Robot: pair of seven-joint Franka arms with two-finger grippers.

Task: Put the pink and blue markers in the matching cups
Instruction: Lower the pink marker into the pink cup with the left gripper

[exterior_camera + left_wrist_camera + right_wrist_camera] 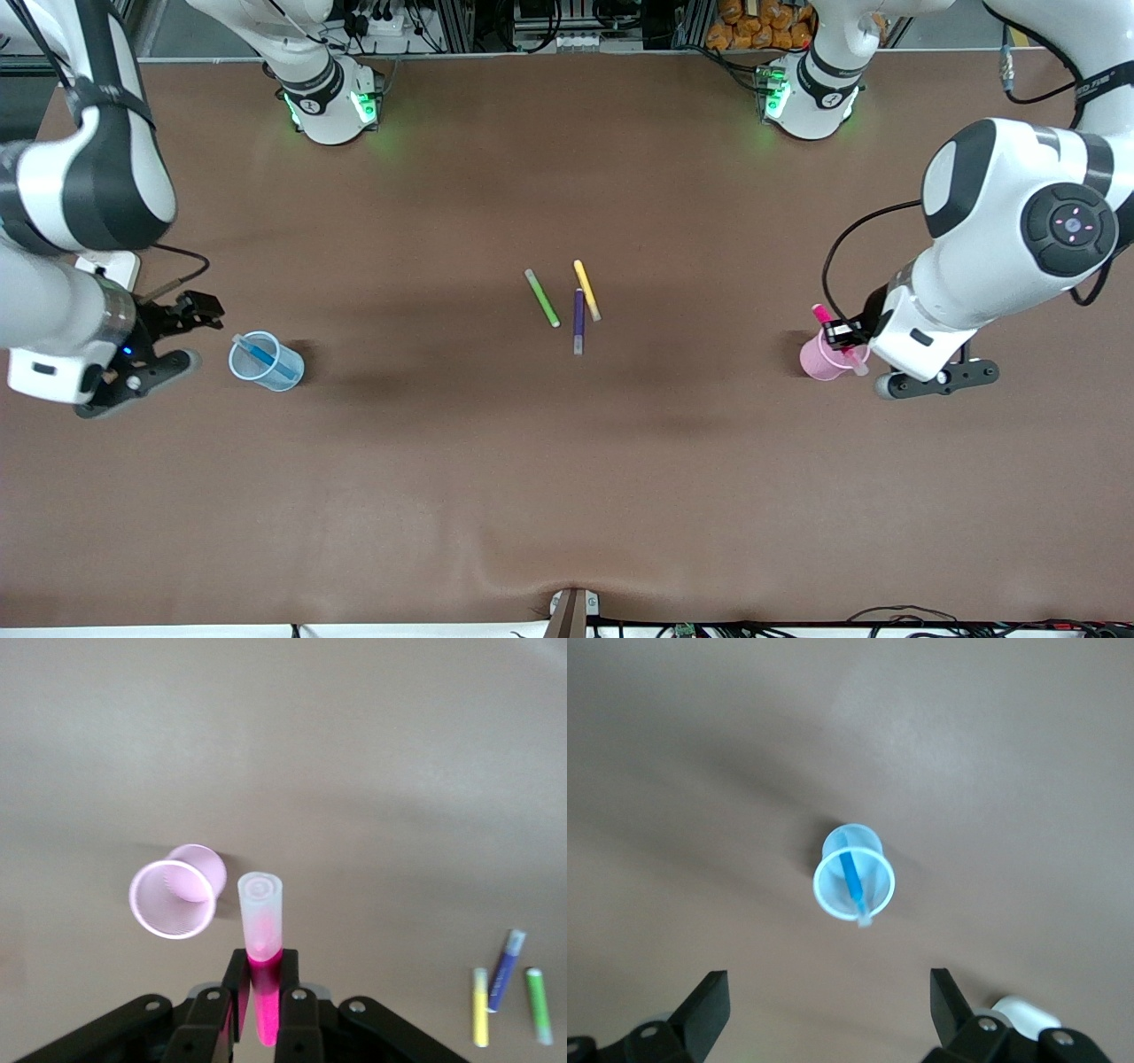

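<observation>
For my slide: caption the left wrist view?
Left gripper holds the pink marker beside the pink cup.

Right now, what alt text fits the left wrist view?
The left gripper holds the pink marker upright, pale end up, beside the open pink cup, not yet in it. Yellow, purple and green pens lie on the brown table.

Two glossy white arms with black joint bands, green-lit bases, a round black wrist cap with pink lights, thin black cables looping beside the wrists, black left gripper [263, 1005] and right gripper [828, 1010] fingers, silver screws just behind the fingers
</observation>
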